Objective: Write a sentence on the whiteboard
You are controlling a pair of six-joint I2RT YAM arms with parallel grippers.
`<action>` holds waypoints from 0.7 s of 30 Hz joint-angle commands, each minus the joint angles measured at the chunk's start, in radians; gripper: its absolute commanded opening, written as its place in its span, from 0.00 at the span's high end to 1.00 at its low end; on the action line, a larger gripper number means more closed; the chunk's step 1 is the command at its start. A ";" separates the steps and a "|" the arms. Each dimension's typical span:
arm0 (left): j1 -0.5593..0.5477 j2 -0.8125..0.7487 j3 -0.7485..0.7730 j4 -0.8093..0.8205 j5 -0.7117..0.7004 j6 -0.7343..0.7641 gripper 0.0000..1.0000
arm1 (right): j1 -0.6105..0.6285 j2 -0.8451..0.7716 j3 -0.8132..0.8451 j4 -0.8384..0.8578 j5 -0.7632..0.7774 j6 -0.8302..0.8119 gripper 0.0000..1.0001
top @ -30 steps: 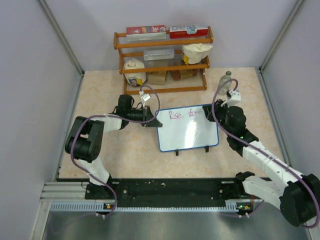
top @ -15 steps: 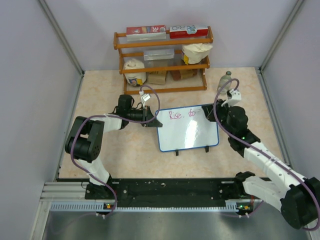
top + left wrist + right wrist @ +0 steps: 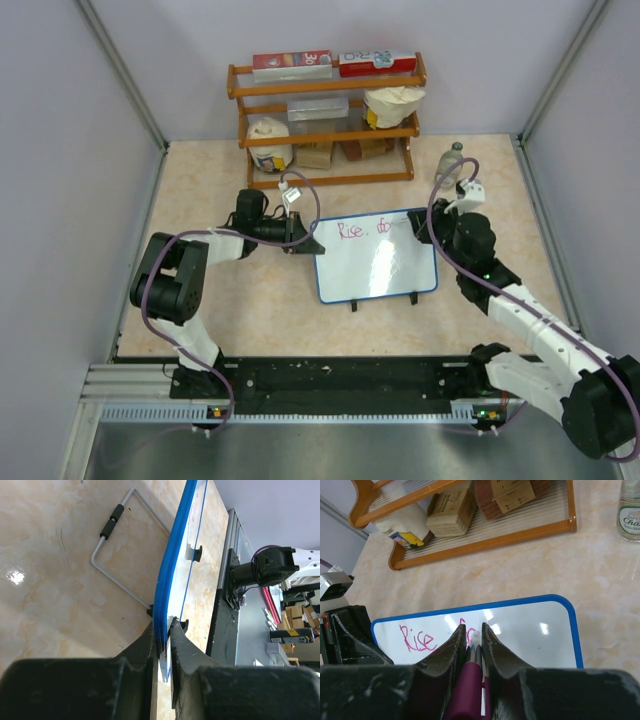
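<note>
Currently the left pincer (image 3: 164,630) is clamping the left edge of the whiteboard (image 3: 380,272), jaws pinching only the thin blue frame. The board is sitting in the middle of the table (image 3: 250,315), propped on a wire stand (image 3: 112,540), just in front of the wooden rack (image 3: 325,120). Risk: that grip is narrow, so marker pressure could be twisting or sliding the board out of the jaws and skewing the letters. The sentence (image 3: 418,639) is showing "Rise" plus the start of a second word along the top, with lots remaining. The right pincer (image 3: 473,630) is squeezing tight on a magenta marker (image 3: 469,682), tip at the second word; contact unclear. Risks: the tip lifting and skipping strokes, pressing too hard and tipping the board back, or the pincer dragging through wet ink. A bottle (image 3: 452,160) is standing close behind the right arm, and an arm swing could be knocking it over.
</note>
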 commanded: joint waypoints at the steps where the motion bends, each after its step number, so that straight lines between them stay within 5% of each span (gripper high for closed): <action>1: -0.009 0.030 -0.029 -0.038 -0.106 0.082 1.00 | -0.013 0.009 0.021 0.030 0.025 -0.009 1.00; 21: -0.009 0.032 -0.029 -0.037 -0.105 0.081 1.00 | -0.026 0.006 -0.034 0.024 0.008 -0.009 1.00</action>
